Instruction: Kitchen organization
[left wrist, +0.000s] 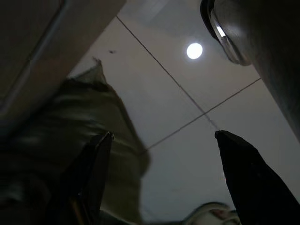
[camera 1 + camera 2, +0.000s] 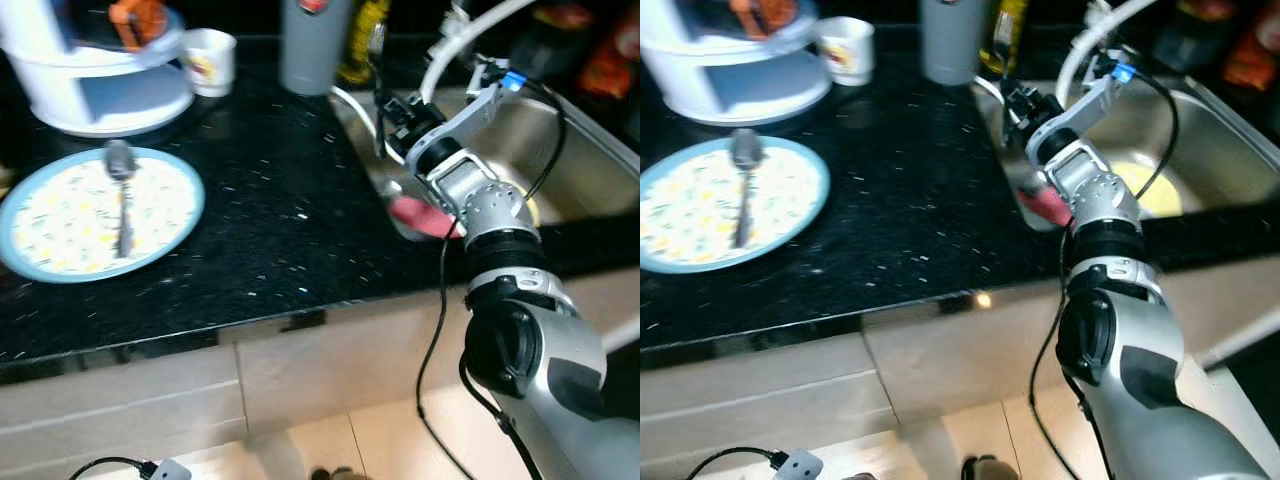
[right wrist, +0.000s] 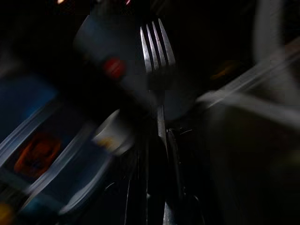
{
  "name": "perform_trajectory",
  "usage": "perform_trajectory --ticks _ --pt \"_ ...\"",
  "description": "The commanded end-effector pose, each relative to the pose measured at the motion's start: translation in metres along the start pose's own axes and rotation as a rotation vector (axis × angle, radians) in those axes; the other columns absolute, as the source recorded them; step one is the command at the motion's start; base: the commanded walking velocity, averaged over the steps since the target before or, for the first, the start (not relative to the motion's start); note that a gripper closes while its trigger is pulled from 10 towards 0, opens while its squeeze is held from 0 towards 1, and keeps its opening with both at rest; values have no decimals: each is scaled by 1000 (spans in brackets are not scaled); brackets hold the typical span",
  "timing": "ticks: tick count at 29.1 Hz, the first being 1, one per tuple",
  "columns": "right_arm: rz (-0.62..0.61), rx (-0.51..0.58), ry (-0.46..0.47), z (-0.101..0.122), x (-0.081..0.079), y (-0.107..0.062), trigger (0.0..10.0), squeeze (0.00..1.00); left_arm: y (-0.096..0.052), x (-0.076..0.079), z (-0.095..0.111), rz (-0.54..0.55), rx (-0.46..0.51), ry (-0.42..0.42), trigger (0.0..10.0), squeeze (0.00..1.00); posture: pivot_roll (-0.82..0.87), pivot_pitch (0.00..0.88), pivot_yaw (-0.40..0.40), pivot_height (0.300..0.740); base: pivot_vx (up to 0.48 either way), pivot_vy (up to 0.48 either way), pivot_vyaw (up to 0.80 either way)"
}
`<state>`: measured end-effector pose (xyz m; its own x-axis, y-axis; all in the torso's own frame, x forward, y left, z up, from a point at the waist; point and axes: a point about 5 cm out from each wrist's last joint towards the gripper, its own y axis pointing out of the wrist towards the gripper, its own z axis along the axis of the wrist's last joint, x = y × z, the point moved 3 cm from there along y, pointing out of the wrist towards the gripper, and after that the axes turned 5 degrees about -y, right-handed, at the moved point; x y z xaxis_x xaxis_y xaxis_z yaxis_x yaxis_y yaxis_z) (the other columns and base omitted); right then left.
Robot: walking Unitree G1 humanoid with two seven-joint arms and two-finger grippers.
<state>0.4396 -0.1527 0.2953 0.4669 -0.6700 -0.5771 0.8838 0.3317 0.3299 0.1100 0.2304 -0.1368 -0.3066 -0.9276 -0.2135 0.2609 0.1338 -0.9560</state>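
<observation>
My right gripper (image 2: 384, 108) is stretched out over the left rim of the steel sink (image 2: 585, 150), shut on a metal fork (image 2: 377, 55) that points up and away from it. In the right wrist view the fork (image 3: 158, 51) runs out from between the black fingers (image 3: 140, 187), tines outward. On the black counter at the left lies a blue-rimmed patterned plate (image 2: 60, 225) with a spoon (image 2: 121, 190) on it. In the left wrist view my left gripper (image 1: 164, 154) hangs open over the tiled floor.
A white tiered rack (image 2: 90, 75), a small white cup (image 2: 208, 60) and a grey bottle (image 2: 312, 40) stand along the back of the counter. A pink-red item (image 2: 425, 215) lies at the sink's near left corner. A white faucet (image 2: 455, 45) arches over the sink.
</observation>
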Motion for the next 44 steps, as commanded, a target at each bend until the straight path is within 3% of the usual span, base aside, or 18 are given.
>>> perform_trajectory --ticks 1,2,4,9,12,14,16,17,27,32,35,36,37,40,41,42,43,44 --pt "-62 23 -112 9 7 -2 0 0 0 9 0 -25 7 14 10000 0 60 113 -63 740 0 0 -800" --pt "-62 23 -112 9 7 -2 0 0 0 9 0 -25 7 14 10000 0 60 113 -63 740 0 0 -800" --pt "-109 -13 -248 7 10 -2 0 0 0 11 -3 -29 1 18 10000 0 57 124 -64 740 0 0 -400" --pt "-137 -113 -421 -11 6 4 0 0 0 16 -13 -39 -18 24 10000 0 55 164 -77 740 0 0 0" --pt "-163 -138 -459 -15 8 4 0 0 0 18 -16 -42 -24 25 10000 0 55 182 -81 740 0 0 0" --pt "-283 -222 -597 -24 20 4 0 0 -2 22 -31 -54 -55 29 10000 0 60 228 -86 740 0 0 0" --pt "-319 -242 -632 -25 24 4 0 0 -2 23 -36 -59 -65 30 10000 0 60 228 -86 740 0 0 0" --pt "-381 -267 -684 -22 30 3 0 0 -4 27 -50 -67 -92 30 10000 0 74 277 -86 740 0 0 0" --pt "-596 -158 -760 27 42 -1 0 0 -11 35 -84 -86 -138 26 10000 0 100 362 -87 740 0 0 0" --pt "-626 -155 -761 31 45 -4 0 0 -11 36 -82 -95 -130 30 10000 0 98 373 -85 740 0 0 0" --pt "-622 -229 -805 18 48 -5 0 0 -9 36 -74 -101 -110 35 10000 0 100 373 -79 740 0 0 0" --pt "-614 -255 -821 14 48 -4 392 0 -9 36 -72 -101 -104 37 10000 0 99 369 -78 740 0 0 0" --pt "-600 -280 -845 9 47 -4 1804 0 -9 35 -70 -101 -99 39 10000 0 99 368 -78 740 0 0 0" --pt "-587 -296 -864 6 46 -3 2235 0 -8 35 -67 -101 -94 40 10000 0 100 363 -78 740 0 0 0" --pt "-564 -300 -875 4 43 -1 10000 106 -7 33 -63 -99 -87 40 10000 0 99 356 -78 740 0 0 0" --pt "-564 -300 -875 4 43 -1 10000 106 -7 33 -63 -99 -87 40 10000 0 99 356 -78 740 0 0 0" --pt "-541 -293 -867 4 39 2 10000 1000 -7 32 -59 -98 -80 40 10000 0 98 349 -79 740 0 0 0" --pt "-531 -270 -857 8 34 5 10000 1000 -6 31 -55 -96 -73 39 10000 0 99 337 -80 740 0 0 0"
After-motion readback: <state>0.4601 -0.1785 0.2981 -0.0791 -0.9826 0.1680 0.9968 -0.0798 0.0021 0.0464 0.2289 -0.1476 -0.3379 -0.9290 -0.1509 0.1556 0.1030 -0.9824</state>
